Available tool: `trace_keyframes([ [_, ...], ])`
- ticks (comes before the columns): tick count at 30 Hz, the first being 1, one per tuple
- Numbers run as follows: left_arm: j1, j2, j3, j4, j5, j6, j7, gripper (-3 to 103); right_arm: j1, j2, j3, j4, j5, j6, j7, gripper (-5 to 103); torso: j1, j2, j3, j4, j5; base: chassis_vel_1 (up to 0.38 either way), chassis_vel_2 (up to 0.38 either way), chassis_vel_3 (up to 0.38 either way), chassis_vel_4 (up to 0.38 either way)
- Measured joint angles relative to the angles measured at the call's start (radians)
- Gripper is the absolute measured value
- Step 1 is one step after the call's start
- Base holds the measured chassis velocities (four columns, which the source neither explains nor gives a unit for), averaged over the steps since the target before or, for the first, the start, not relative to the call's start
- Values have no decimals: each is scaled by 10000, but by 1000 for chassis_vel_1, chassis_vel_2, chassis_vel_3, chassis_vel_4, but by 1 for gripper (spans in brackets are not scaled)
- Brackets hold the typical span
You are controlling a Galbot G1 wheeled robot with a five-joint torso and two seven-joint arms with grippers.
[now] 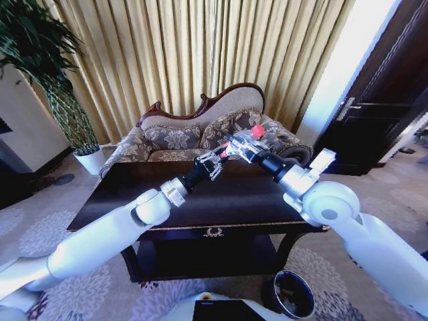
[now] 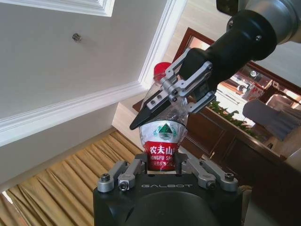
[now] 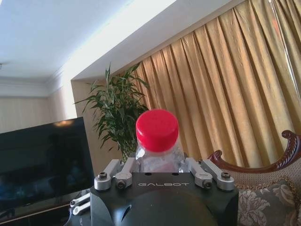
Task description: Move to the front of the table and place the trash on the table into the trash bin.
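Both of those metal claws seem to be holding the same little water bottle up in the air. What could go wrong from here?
1. The left end effector and right end effector both clamp the thin bottle; pulling apart could crush it or make it slip.
2. It hangs over the glossy table; if dropped, it might roll away.
3. The trash bin sits low by the robot's base, so the carry down is long.

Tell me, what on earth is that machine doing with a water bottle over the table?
Both arms have hold of one clear plastic bottle, raised above the dark table. The left pincer is shut on its labelled lower end, the right pincer on the part below the red cap. The trash bin waits on the floor by the table.
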Motion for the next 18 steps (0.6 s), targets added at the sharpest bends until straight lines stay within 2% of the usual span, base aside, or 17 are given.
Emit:
trace_keyframes([
  [1, 0, 13, -17, -23, -9, 33, -19, 32, -76, -7, 105, 26, 0, 0, -4, 31, 1, 0, 0, 0, -1, 0, 0, 0, 0],
  [6, 0, 45, -33, -42, -22, 87, -57, 43, -235, -39, 326, 67, -3, 16, -17, 30, 1, 0, 0, 0, -1, 0, 0, 0, 0],
  [7, 4, 72, -62, -58, -33, 88, -70, 54, -336, -84, 454, 94, -3, 30, -27, 28, 0, 0, 0, 0, 0, 0, 0, 0, 0],
  [8, 26, 96, -113, -53, -60, 109, -91, 54, -379, -112, 535, 100, -8, 53, -23, 28, 1, 1, 0, -1, 0, 0, 0, 0, 0],
  [10, 191, 157, -352, -138, -140, 125, -138, 66, -444, -142, 647, 109, -52, 85, -16, 27, 1, 0, 0, -1, 0, 0, 0, 0, 0],
  [11, 191, 157, -352, -138, -140, 125, -138, 66, -444, -142, 647, 109, -52, 85, -16, 27, 1, 0, 0, -1, 0, 0, 0, 0, 0],
  [12, 247, 180, -434, -165, -170, 133, -151, 71, -464, -143, 675, 101, -85, 96, -7, 27, 1, 0, 0, -1, -1, 0, 0, 0, 0],
  [13, 401, 251, -677, -217, -251, 145, -222, 71, -512, -146, 742, 43, -165, 112, 48, 27, 1, 0, 0, -1, -3, 0, 0, 0, 0],
  [14, 755, 396, -1135, -314, -435, 156, -349, 82, -631, -145, 810, 9, -295, 105, 126, 27, 1, 0, 0, -1, 4, 0, 0, 0, 0],
  [16, 1012, 478, -1415, -368, -576, 181, -396, 82, -687, -140, 867, -18, -368, 109, 244, 26, 1, 0, 0, 0, -1, 0, 0, 0, 0],
  [18, 2001, 732, -2633, -501, -1070, 273, -504, 92, -917, -95, 953, -108, -858, 114, 634, 26, 0, 0, -1, 1, -1, 0, 0, 0, 0],
])
